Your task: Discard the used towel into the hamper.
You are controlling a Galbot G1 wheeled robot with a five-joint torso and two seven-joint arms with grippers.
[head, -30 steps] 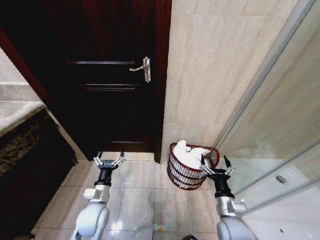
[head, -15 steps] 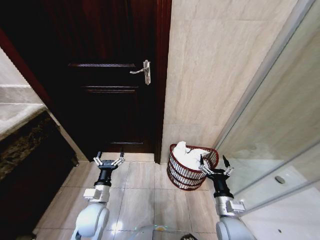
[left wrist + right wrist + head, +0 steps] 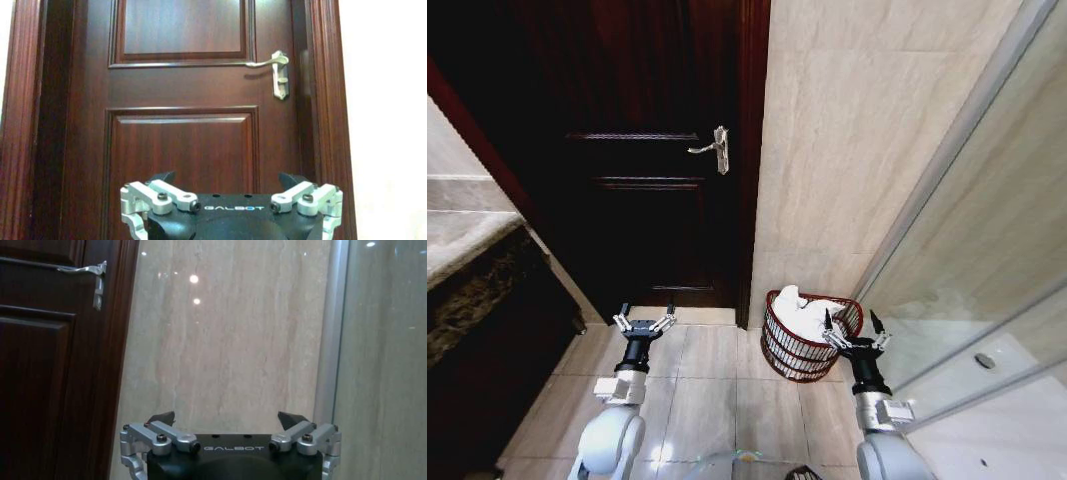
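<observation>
The hamper [image 3: 795, 352], a small round reddish-brown wire basket, stands on the floor against the beige wall just right of the door. A white towel [image 3: 810, 310] lies crumpled inside it, bulging above the rim. My right gripper [image 3: 851, 331] is open and empty, held up in front of the hamper's right rim; it faces the beige wall in the right wrist view [image 3: 227, 419]. Left of the hamper, my left gripper [image 3: 644, 320] is open and empty too, pointing at the door in the left wrist view [image 3: 227, 179].
A dark wooden door [image 3: 642, 150] with a silver lever handle [image 3: 712, 148] is shut ahead. A glass shower partition [image 3: 987, 270] runs along the right. A dark stone counter [image 3: 467, 270] stands at the left. Tiled floor [image 3: 717, 380] lies between the arms.
The whole picture has shifted slightly, so the camera has moved: door handle and hamper sit a little lower and nearer. Both grippers hold the same open pose.
</observation>
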